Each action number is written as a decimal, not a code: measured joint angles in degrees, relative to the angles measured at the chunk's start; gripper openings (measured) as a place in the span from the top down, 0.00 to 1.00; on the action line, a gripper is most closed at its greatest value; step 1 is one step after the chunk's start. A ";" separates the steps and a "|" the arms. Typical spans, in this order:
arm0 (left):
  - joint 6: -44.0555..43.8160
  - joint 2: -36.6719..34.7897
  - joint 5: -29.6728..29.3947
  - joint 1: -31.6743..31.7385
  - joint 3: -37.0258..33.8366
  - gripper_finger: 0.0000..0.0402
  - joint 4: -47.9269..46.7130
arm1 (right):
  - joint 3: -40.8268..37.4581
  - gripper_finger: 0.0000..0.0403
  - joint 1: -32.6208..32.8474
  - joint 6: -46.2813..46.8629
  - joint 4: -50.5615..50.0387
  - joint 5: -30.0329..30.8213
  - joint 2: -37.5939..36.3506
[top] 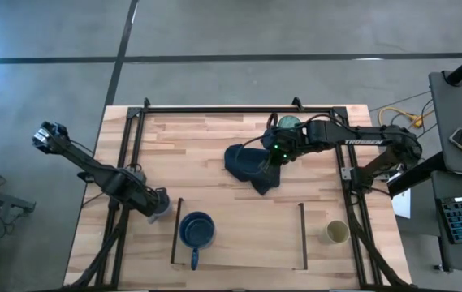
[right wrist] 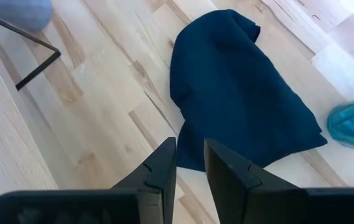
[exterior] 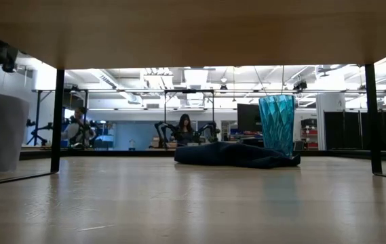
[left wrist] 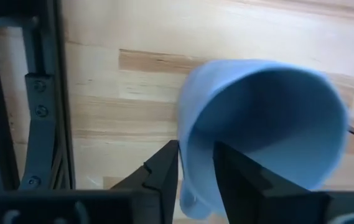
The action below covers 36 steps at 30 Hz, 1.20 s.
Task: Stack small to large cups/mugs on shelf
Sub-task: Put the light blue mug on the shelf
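The small grey-blue cup (top: 159,204) stands on its base on the table just left of the shelf (top: 247,239). My left gripper (left wrist: 195,171) points down over its rim, open, one finger inside the cup and one outside. The dark blue mug (top: 196,231) sits upright on the shelf's left end. The beige cup (top: 337,233) stands on the table right of the shelf. Near the far edge, the teal tumbler (exterior: 277,124) stands upright beside the dark blue cloth (right wrist: 239,93). My right gripper (right wrist: 190,155) hangs above the cloth, slightly open and empty. My left gripper straddles the cup's wall at the rim (left wrist: 189,155) from above, one finger inside and one outside. Whether either finger touches the wall I cannot tell. The cup stands on the table.
The shelf has thin dark rails (top: 173,231) at its short ends and bare board between the mug and the right rail (top: 304,237). Black frame bars (top: 125,162) run along the table's left, right and far sides. People sit in the room beyond the table.
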 joint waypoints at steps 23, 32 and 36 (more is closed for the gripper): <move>25.37 -2.89 -4.65 0.00 1.22 0.76 -6.38 | 0.00 0.81 0.04 6.34 0.00 0.08 0.00; 30.84 -3.28 -7.85 0.04 1.77 0.76 -4.82 | 0.00 0.81 0.04 9.03 0.00 0.13 0.00; 31.53 -3.06 -7.09 0.04 0.20 0.76 -4.91 | 0.00 0.81 0.04 9.96 -0.02 0.13 0.00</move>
